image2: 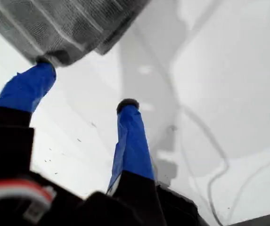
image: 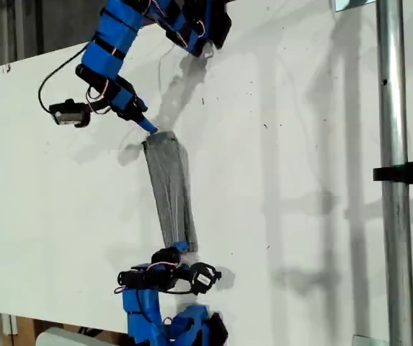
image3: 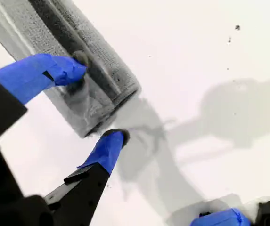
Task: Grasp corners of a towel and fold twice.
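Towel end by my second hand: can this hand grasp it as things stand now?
Probably yes. My second hand is open, with one fingertip on the towel and the other on the bare table just past its end. Nothing seems to block closing.

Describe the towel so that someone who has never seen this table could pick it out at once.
Look at the big white table in the exterior view and find the two blue arms, one at that view's top, one at its bottom. Stretched between their grippers lies the towel, bunched into a long narrow strip. It is the only grey thing on the white surface, soft cloth with thin pale stripes.
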You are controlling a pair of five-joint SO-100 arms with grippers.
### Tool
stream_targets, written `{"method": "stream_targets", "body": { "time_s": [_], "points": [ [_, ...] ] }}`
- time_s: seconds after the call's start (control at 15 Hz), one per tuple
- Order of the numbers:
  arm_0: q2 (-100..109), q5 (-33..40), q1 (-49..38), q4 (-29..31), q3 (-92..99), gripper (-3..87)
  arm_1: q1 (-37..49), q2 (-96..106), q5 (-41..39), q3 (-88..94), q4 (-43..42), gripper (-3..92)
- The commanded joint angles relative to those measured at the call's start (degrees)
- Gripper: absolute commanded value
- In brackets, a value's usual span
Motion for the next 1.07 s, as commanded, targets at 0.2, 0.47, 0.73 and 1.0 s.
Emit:
{"method": "stream_targets", "body": {
  "time_s": [0.2,0.47,0.73,1.0],
  "points": [
    [48.6,-10.9,8.35,-2.9,26.19,18.1,10.2,27.42,9.49,23.99,-4.39,29.6],
    [92.9,-12.22,19.95,-11.69,49.04,3.0,1.67,50.27,23.38,42.1,-8.7,26.1],
    [94.75,-8.17,17.93,-13.97,52.73,-2.6,-4.13,56.07,26.19,41.13,-6.5,30.7],
    [94.75,-7.38,17.49,-14.15,52.91,-2.6,-5.63,23.64,9.84,29.79,-25.93,39.5]
  ]
}}
